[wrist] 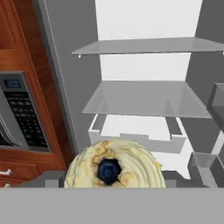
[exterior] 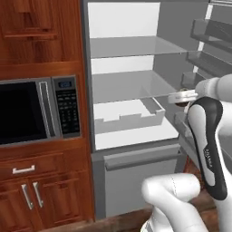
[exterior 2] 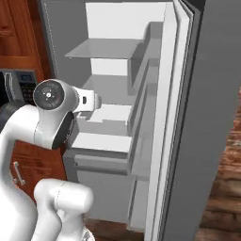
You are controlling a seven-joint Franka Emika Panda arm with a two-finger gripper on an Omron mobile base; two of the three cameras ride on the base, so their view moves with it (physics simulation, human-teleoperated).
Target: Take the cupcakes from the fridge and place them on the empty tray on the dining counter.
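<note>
Gripper [exterior: 185,100]: jaws part-way apart, closed on one cupcake [wrist: 114,169], judged from the hand view, where its swirled tan top with a dark centre sits at 6 o'clock, directly ahead of the fingers.
Cupcake: round, no long axis; carried outside the fridge [exterior: 131,97], in front of its open compartment.
Fridge: lies at 12 o'clock from the hand, its shelves bare, door [exterior 2: 188,122] swung wide.
Microwave [exterior: 38,111]: at 9 o'clock.
Judgement: the coming move leads away from the fridge toward the tray.
</note>
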